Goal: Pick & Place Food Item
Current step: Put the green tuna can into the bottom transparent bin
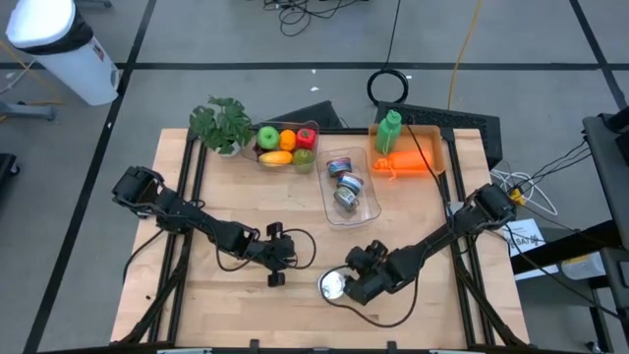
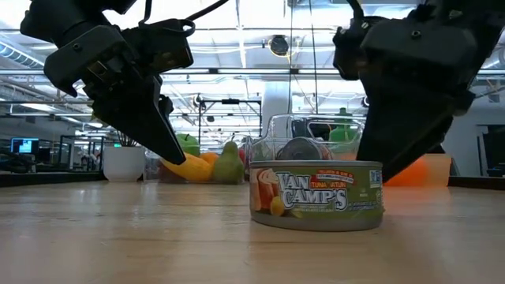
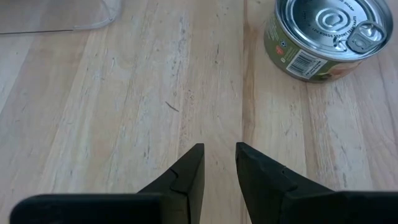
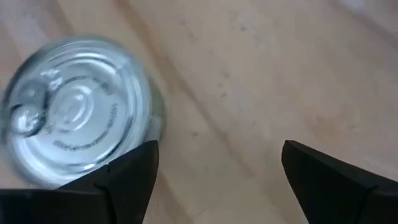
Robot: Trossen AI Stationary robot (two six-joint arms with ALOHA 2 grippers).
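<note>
High view: the tuna can [image 1: 333, 285] is seen upright on its flat base near the front edge of the wooden table [image 1: 226, 197], pull-tab lid facing up, so that its short axis stands vertical; it lies just beside the right gripper [image 1: 346, 287], whose fingers are spread wide and hold nothing. The left gripper [image 1: 278, 267] is found near the can on its other side, its fingers nearly pressed together with a narrow gap, empty. Farther back, a clear tray [image 1: 366, 210] of more cans, a fruit bowl [image 1: 257, 152], a small plant [image 1: 222, 123] and an orange tray [image 1: 442, 149] are set well apart from the can, and nothing is placed between it and either gripper.
</note>
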